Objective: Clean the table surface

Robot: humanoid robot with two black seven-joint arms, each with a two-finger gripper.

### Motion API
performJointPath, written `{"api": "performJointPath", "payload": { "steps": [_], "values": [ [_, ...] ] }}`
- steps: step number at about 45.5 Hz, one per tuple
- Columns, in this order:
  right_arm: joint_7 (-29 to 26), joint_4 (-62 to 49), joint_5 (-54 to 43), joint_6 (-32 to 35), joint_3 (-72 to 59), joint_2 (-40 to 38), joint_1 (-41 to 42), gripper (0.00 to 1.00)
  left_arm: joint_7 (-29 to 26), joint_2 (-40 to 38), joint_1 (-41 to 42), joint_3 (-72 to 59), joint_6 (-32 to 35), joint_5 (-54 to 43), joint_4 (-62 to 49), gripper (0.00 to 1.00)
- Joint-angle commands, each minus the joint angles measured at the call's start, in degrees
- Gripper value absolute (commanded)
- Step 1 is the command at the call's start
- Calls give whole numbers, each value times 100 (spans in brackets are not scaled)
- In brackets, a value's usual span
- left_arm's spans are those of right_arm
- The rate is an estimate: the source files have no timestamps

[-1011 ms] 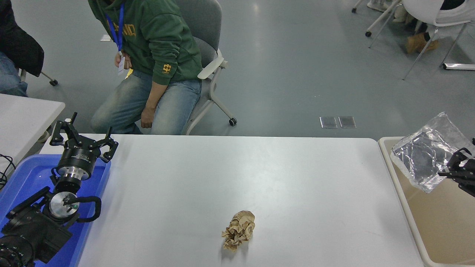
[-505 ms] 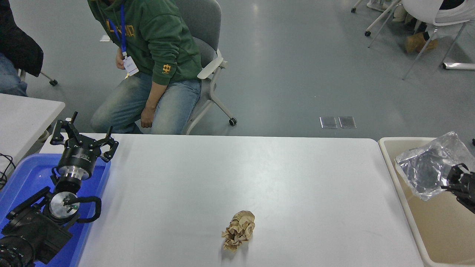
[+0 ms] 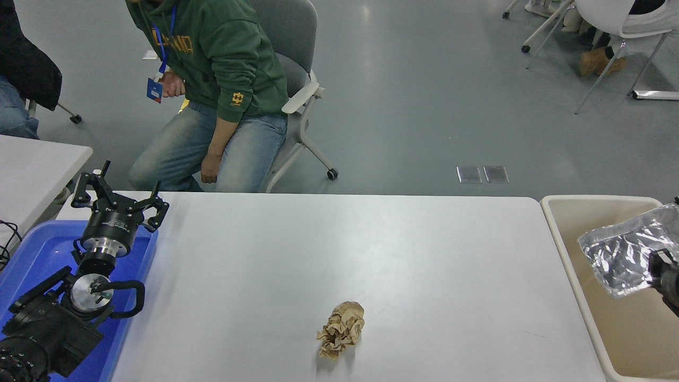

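Your table surface point(image 3: 424, 254) fills the middle of the view, its long axis running left to right across the picture, its far edge toward the seated person point(image 3: 217, 90) and its near edge running out of the bottom of the frame. One thing lies on it — a single crumpled wad of brown paper point(image 3: 342, 329), near the front edge and slightly left of centre, well apart from both arms.

You have two containers, one at each end. At the left, a blue tray point(image 3: 32, 260) overlaps the table's left end; the parked left arm sits over it, and what you can see of its floor is bare blue. The left gripper point(image 3: 118, 199) hangs above the tray's far corner with its fingers spread apart, holding nothing. At the right, a beige bin point(image 3: 599, 297) stands just beside the table's right edge. Over its opening hangs one crinkled clear plastic bag point(image 3: 623, 249), pinched at its right edge by the right gripper point(image 3: 660, 265), which comes in from the picture's right edge and is mostly cut off. The bin floor in view is bare.

A smaller white table point(image 3: 37, 164) stands at the far left.
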Motion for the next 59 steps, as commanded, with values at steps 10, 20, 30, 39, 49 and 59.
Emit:
{"api": "performJointPath", "payload": {
  "steps": [10, 20, 30, 39, 49, 59],
  "values": [
    [294, -670, 33, -1891, -354, 862, -16, 0, 0, 6, -2, 0, 0, 0, 0, 100],
    [294, -670, 102, -2094, -345, 967, -104, 0, 0, -3, -2, 0, 0, 0, 0, 100],
    [373, -670, 208, -2032, -433, 959, -121, 0, 0, -3, -2, 0, 0, 0, 0, 100],
    [400, -661, 217, -2015, -705, 932, -200, 0, 0, -3, -2, 0, 0, 0, 0, 100],
    [611, -670, 217, -1988, -890, 906, -332, 0, 0, -3, -2, 0, 0, 0, 0, 100],
    [664, -687, 217, -2049, -899, 888, -429, 0, 0, -3, 6, 0, 0, 0, 0, 100]
  ]
}}
